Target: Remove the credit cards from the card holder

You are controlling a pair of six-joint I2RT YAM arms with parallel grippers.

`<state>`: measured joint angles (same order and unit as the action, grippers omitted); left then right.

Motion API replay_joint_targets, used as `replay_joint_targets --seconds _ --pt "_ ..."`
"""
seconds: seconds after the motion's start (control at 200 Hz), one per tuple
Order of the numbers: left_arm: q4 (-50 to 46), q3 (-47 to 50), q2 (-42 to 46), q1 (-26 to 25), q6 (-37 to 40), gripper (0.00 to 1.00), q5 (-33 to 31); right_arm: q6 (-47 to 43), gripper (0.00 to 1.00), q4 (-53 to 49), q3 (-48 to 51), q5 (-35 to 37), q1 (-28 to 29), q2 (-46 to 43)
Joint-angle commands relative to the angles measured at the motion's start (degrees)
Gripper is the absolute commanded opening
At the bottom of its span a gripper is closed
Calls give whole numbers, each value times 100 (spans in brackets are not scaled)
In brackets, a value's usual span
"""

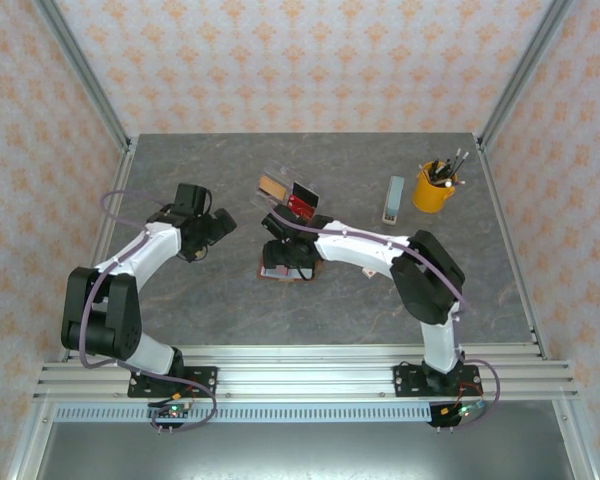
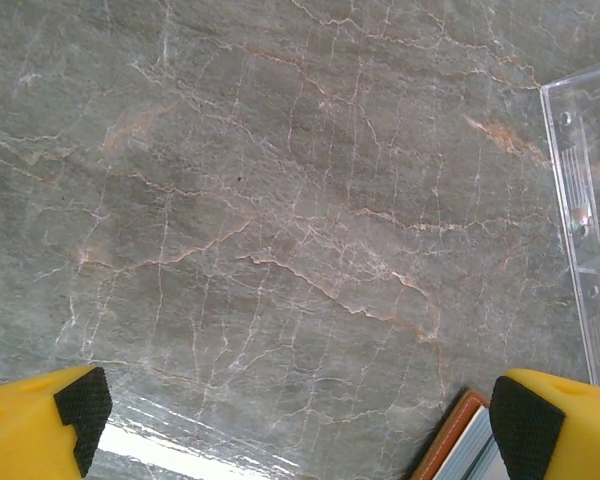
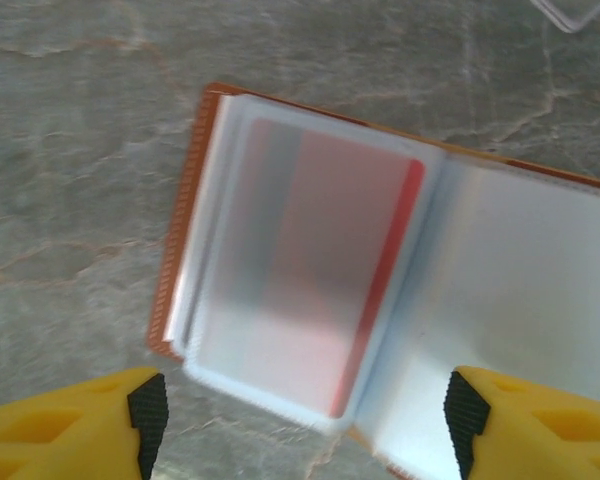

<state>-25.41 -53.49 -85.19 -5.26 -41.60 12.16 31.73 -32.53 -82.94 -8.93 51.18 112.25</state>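
Right wrist view gives you the card holder (image 3: 205, 200) lying opened flat on the grey marble table (image 3: 70, 150). Its brown stitched edge faces left and its cloudy plastic pockets are fanned out across the frame. You can see a red card (image 3: 330, 290) through the frosted sleeve of the nearest pocket, fully tucked in. Your right gripper (image 3: 305, 430) hangs just above the holder, its yellow fingers (image 3: 70, 430) with black pads spread wide to either side of the lower pages. Nothing is pinched between them, and you cannot tell whether either pad touches the plastic.

From the top external camera, the card holder (image 1: 276, 270) sits near the middle of the table, mostly covered by the right gripper (image 1: 285, 252). Your left gripper (image 1: 220, 225) is off to the holder's left, well apart from it.

On the left wrist camera, your left gripper (image 2: 302, 425) is spread wide and holds nothing. One corner of the card holder (image 2: 458, 445) peeks in just beside its right-hand finger.

Behind the holder stands a clear tray (image 1: 280, 178). A tan card (image 1: 272, 186) is in it, with a red and black card (image 1: 302, 200) just to its right. Farther right you have a flat blue-grey bar (image 1: 394, 198) and a yellow cup (image 1: 435, 190) full of pens.
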Motion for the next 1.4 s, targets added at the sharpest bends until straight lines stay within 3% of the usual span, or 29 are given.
replay_joint_targets --seconds 0.0,0.405,0.691,1.101,1.396 --pt "-42 94 204 103 270 100 162 298 71 -467 -275 474 -12 218" --pt "-28 208 187 130 809 96 1437 369 59 -497 -297 597 -25 540" --pt "537 461 148 -9 630 91 2178 225 47 -310 59 294 -215 493" --pt "1180 587 -134 -652 373 55 2900 -234 43 182 583 -265 -440 268" --pt "1669 474 -608 -1092 -2 42 3067 -219 33 379 691 -386 -460 204"
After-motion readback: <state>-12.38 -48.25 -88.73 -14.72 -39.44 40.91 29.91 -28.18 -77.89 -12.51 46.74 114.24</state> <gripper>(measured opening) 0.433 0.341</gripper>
